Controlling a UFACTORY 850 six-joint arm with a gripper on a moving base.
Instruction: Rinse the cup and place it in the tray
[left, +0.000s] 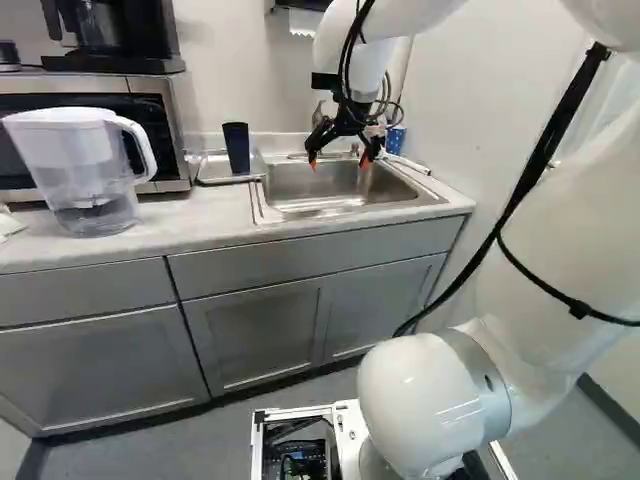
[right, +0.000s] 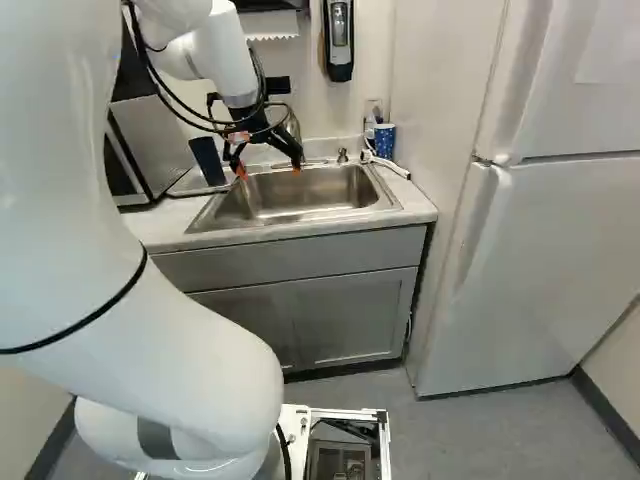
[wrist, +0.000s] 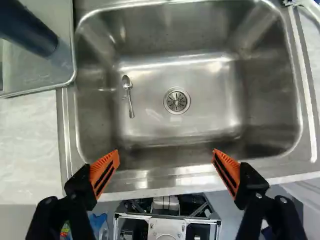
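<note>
The hand (wrist: 165, 154) is open; at its ten o'clock, the dark tumbler (left: 236, 148) in the tray (wrist: 30, 74) looks light, probably slippery once wet, best pinched at mid-wall

i see a pale worktop (left: 205, 230) over grey cabinets (left: 255, 330), set against an off-white back wall (left: 230, 60). at the left of the left base view, a microwave (left: 182, 140) stands on the worktop with a black coffee maker (left: 110, 63) on top. a dispenser (right: 339, 35) hangs on the back wall. in the right base view i make out a white side wall (right: 440, 100), then a white fridge (right: 560, 230). grey floor (right: 500, 430) meets dark baseboard (right: 610, 418), and soft light brightens the walls.
</note>
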